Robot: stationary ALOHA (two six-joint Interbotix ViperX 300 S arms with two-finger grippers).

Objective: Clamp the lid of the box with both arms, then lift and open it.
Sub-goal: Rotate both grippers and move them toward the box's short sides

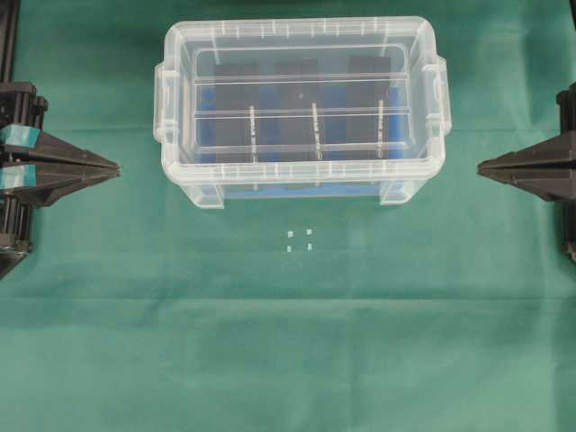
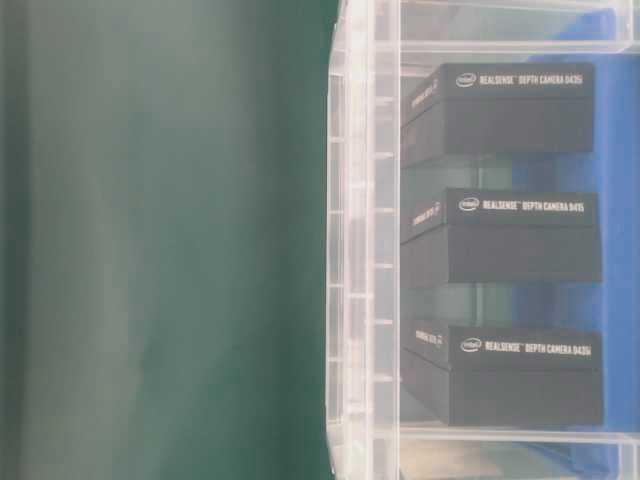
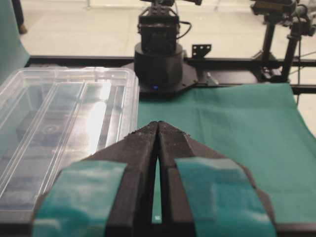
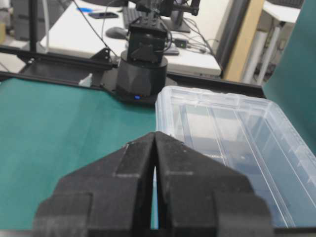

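On a green cloth (image 1: 288,360) that covers the whole work surface, the box (image 1: 301,193) is set toward the far middle, with the lid (image 1: 301,99) seated flat on its rim. Four small white marks (image 1: 299,240) are seen on the cloth just in front of the box. The left gripper (image 1: 115,168) is held at the left edge and the right gripper (image 1: 481,166) at the right edge, each pointed inward and well apart from the box; the tips of both are pressed together, with nothing between them. Beyond the cloth, a black rail and an arm base (image 3: 158,64) are shown in the left wrist view, and desks with a keyboard (image 4: 131,15) in the right wrist view. Three black cases (image 2: 520,240) on a blue liner (image 2: 615,180) are made out through the clear wall. The arms are cut off at the overhead frame edges, and the table-level view is turned sideways, with the box only partly in frame. The lid's side tabs can be made out clearly.
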